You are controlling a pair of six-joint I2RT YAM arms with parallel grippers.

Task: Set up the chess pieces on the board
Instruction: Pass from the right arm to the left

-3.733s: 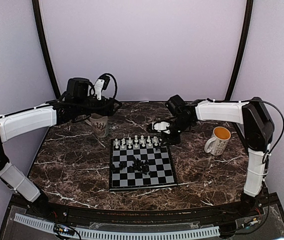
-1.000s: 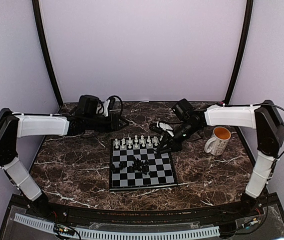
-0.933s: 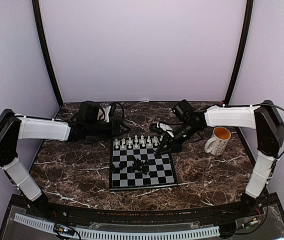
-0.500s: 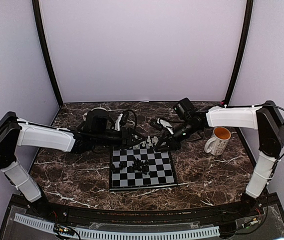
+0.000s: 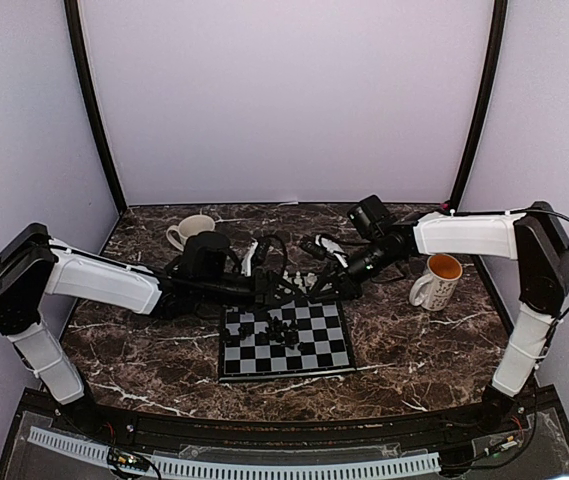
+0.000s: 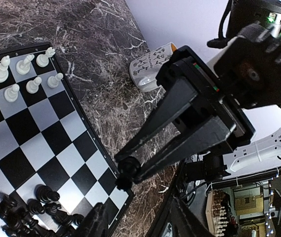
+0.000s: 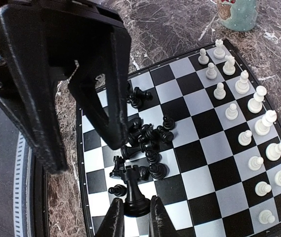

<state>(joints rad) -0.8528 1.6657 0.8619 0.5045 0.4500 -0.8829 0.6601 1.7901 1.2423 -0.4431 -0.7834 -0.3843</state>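
Note:
The board (image 5: 336, 352) lies mid-table. White chess pieces (image 7: 249, 106) stand in two rows along its far side. Black chess pieces (image 7: 150, 136) lie in a jumbled heap near its middle, seen also as black pieces (image 5: 282, 328). My right gripper (image 7: 136, 218) is shut on the base of an upside-down black rook (image 7: 135, 190), held above the board's right part. My left gripper (image 6: 135, 205) hovers over the board's far edge (image 5: 286, 285), jaws apart with nothing between them. Its black fingers (image 7: 108, 98) loom close to the left of the rook.
A white mug (image 5: 192, 230) stands at the back left of the marble table. A second mug (image 5: 436, 280) with an orange inside stands right of the board, below the right arm. The two grippers are close together over the board's far side.
The left arm has swung from the back left towards the board, uncovering the white mug. The right gripper has stayed near the board's far right corner, still holding the rook.

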